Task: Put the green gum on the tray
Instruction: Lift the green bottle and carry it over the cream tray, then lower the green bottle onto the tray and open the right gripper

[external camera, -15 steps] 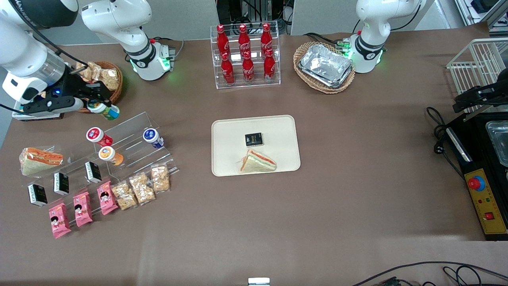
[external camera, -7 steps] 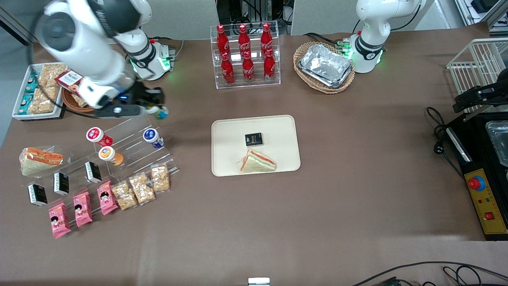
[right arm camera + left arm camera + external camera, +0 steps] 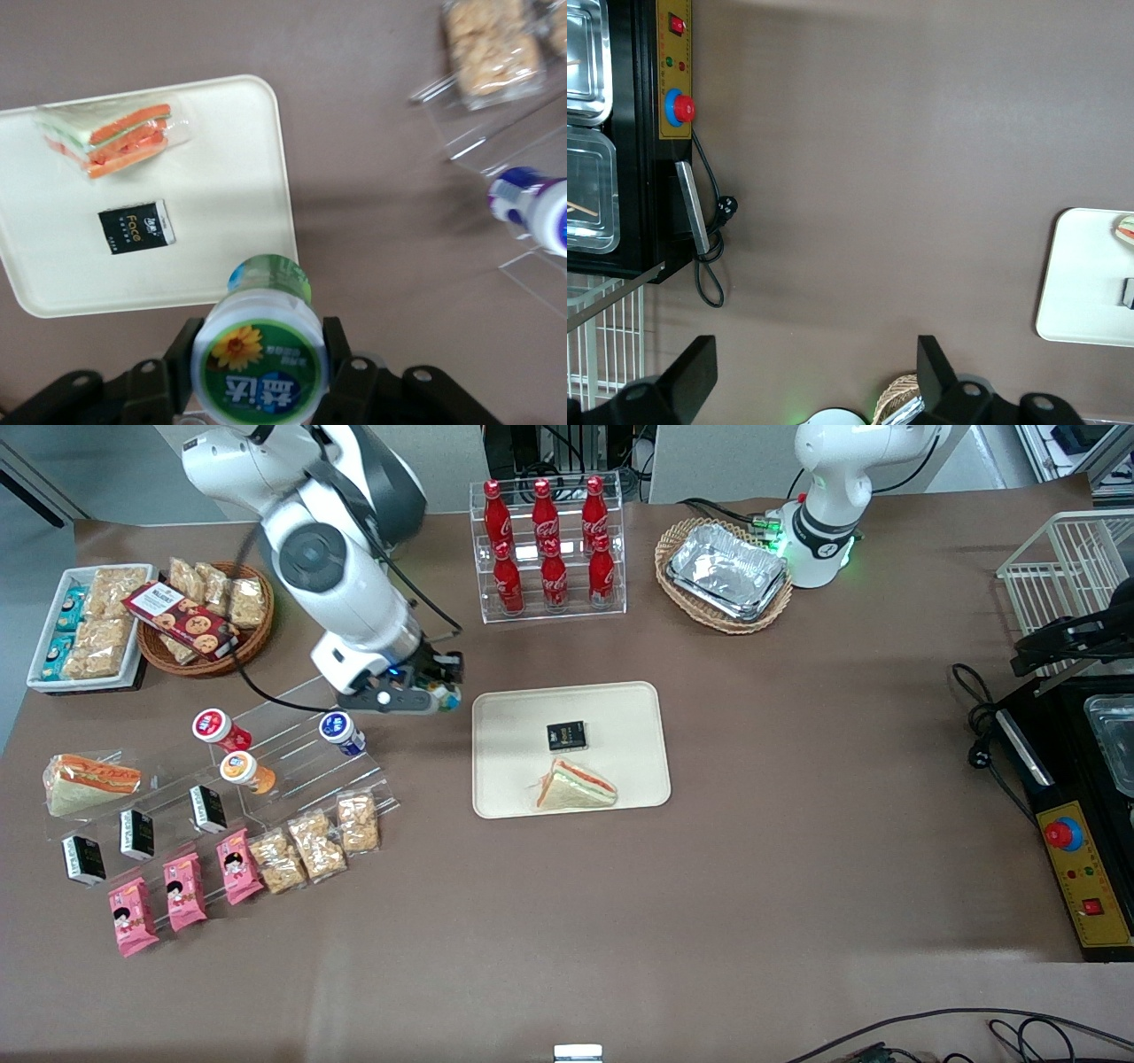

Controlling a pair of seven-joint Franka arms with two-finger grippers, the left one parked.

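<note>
My right gripper (image 3: 443, 689) is shut on the green gum (image 3: 259, 347), a small bottle with a green-rimmed white lid and a green-teal label. It holds the bottle in the air just beside the tray's edge that faces the working arm's end of the table. In the front view the gum (image 3: 440, 689) barely shows between the fingers. The tray (image 3: 514, 722) is cream-beige with a low rim and carries a small black packet (image 3: 566, 735) and a wrapped sandwich (image 3: 576, 786). The tray (image 3: 221, 266) also shows in the right wrist view.
A clear stepped rack (image 3: 292, 731) holds a blue-lidded bottle (image 3: 341, 732), an orange-lidded bottle (image 3: 244, 771) and a red-lidded one (image 3: 217, 728). Snack packets lie nearer the camera. A cola bottle rack (image 3: 547, 549) and a foil-tray basket (image 3: 725, 571) stand farther back.
My right arm has swung from the working arm's end of the table toward the tray, carrying the green gum. The tray and its contents have not moved.
</note>
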